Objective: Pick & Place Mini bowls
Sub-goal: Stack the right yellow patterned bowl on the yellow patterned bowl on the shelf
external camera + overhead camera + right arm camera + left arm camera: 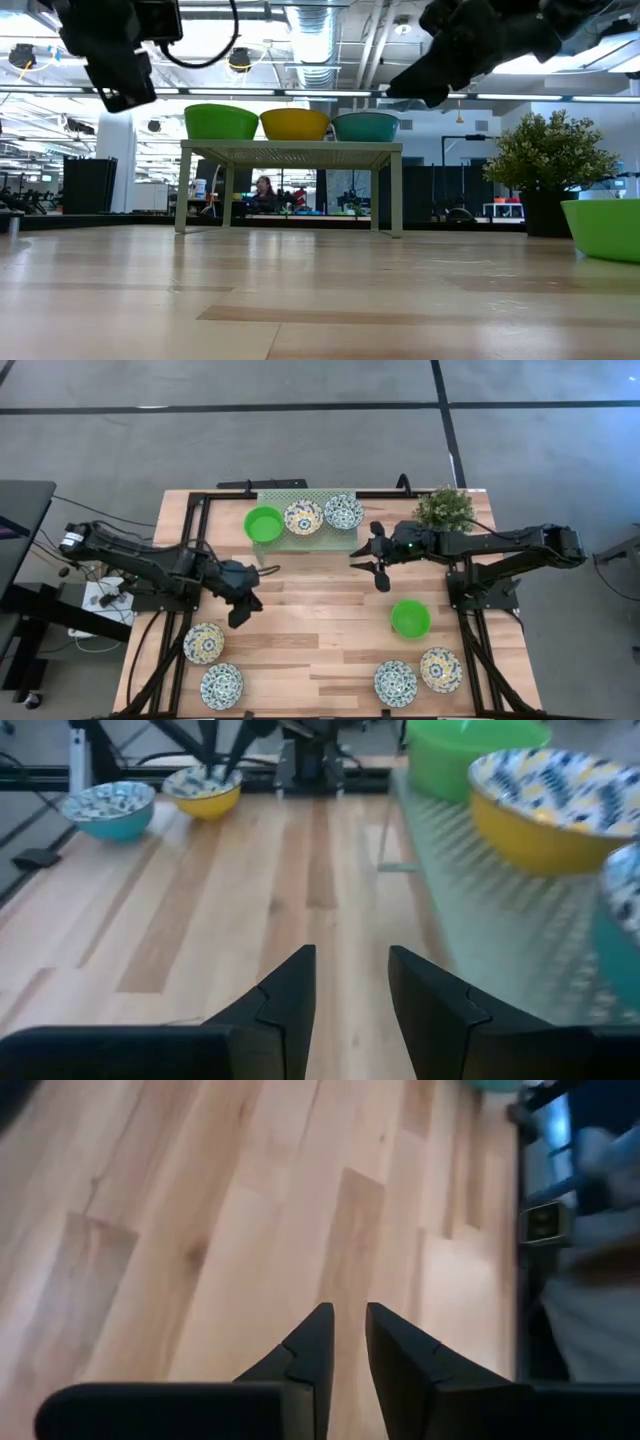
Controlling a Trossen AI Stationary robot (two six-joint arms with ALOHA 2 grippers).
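Observation:
Three mini bowls sit on the pale green mesh rack [300, 540] at the table's far edge: a plain green one [264, 524], a yellow-blue floral one [303, 517] and a blue floral one [343, 512]. Another green bowl [410, 618] stands on the table right of centre. Two floral bowls [204, 643] [221, 686] rest near the near-left corner, and two more [396, 683] [440, 669] near the near-right. My left gripper [240, 615] [348, 1325] hovers over bare wood, open by a narrow gap. My right gripper [372, 565] [352, 960] hangs open just right of the rack, holding nothing.
A small potted plant [445, 508] stands at the far right corner, behind my right arm. Bare wood lies in the table's middle, between the rack and the near bowls. Black frame rails [190, 560] run along the table's left, right and far edges.

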